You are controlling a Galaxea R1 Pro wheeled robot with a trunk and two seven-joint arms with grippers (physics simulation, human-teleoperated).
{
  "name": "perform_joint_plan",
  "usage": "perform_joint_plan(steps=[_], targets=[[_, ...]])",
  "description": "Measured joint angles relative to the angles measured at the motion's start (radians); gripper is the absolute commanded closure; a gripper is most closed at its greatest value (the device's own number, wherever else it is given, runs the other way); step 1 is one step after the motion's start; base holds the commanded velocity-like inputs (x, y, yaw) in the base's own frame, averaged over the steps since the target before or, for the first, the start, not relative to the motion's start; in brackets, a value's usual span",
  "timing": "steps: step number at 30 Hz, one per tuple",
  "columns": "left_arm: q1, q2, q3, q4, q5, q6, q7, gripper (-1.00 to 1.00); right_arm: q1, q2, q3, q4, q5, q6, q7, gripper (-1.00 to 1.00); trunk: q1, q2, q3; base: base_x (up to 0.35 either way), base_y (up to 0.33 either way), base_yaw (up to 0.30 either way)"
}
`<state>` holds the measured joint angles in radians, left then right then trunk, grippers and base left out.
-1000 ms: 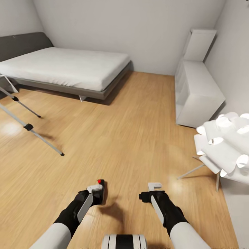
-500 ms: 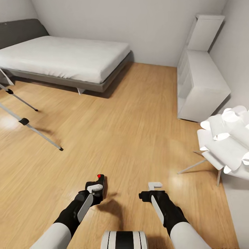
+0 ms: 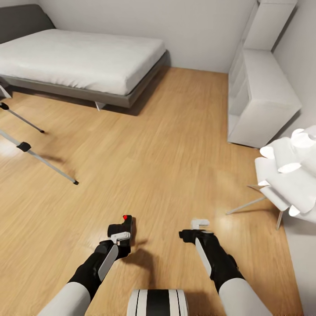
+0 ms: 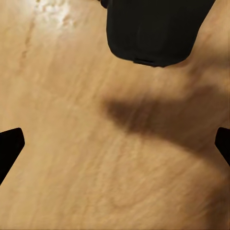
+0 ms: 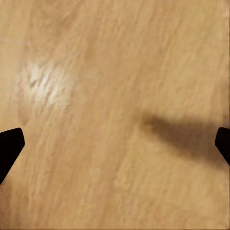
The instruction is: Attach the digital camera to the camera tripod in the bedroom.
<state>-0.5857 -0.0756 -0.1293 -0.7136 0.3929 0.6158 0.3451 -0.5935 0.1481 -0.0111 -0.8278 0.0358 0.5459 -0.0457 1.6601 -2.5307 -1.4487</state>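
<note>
In the head view the digital camera [image 3: 123,228], black with a red button on top, sits on the wood floor at the tip of my left gripper [image 3: 120,237], which is open. The left wrist view has the camera's black body [image 4: 155,31] close by, and dark fingertips [image 4: 8,148] at the frame's sides. My right gripper [image 3: 200,224] is open, with bare floor between its fingertips [image 5: 8,146]. Two silver legs of the camera tripod [image 3: 46,164] reach in from the left; its head is out of view.
A low grey-framed bed [image 3: 83,61] with a white mattress stands at the back left. A white cabinet [image 3: 261,101] lines the right wall. A white petal-shaped lamp [image 3: 289,171] on thin legs stands at the right. My base [image 3: 158,303] shows at the bottom.
The whole picture has shifted as I lean forward and down: bed, tripod legs and cabinet slide outward and up. My left gripper has not lifted the camera yet.
</note>
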Motion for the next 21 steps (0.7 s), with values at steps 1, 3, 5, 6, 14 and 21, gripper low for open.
perform_joint_plan(steps=[1, 3, 5, 6, 14, 21], targets=[[0.0, 0.0, 0.0, -0.001, 0.0, 0.0, 0.0, -1.0, 0.0, -0.005, 0.0, -0.03, 0.0, 0.004, 0.0, -1.0, 0.0, 0.0, -0.004, 0.0, 0.0, 0.0], [0.0, 0.0, 0.0, -0.003, 0.0, 0.0, 0.0, -1.0, 0.0, -0.014, 0.002, -0.094, -0.001, 0.018, 0.0, -1.0, 0.001, -0.001, -0.012, 0.0, 0.0, 0.0], [0.0, 0.0, 0.001, -0.004, 0.0, 0.0, 0.0, -1.0, 0.0, -0.023, 0.003, -0.157, 0.0, 0.039, 0.0, -1.0, 0.002, -0.001, -0.019, 0.0, 0.0, 0.0], [0.0, 0.0, 0.001, -0.009, 0.0, 0.0, 0.0, -1.0, 0.0, -0.032, 0.003, -0.206, 0.0, 0.066, 0.0, -1.0, 0.003, -0.001, -0.023, 0.0, 0.0, 0.0], [0.0, 0.0, -0.001, -0.044, 0.0, 0.0, 0.0, -1.0, 0.008, -0.051, 0.005, -0.242, -0.001, 0.141, 0.001, -1.0, 0.006, -0.003, -0.054, 0.0, 0.0, 0.0], [0.0, 0.0, -0.001, -0.053, 0.0, 0.0, 0.0, -1.0, 0.009, -0.053, 0.006, -0.193, 0.001, 0.147, 0.001, -1.0, 0.009, -0.005, -0.081, 0.0, 0.0, 0.0]])
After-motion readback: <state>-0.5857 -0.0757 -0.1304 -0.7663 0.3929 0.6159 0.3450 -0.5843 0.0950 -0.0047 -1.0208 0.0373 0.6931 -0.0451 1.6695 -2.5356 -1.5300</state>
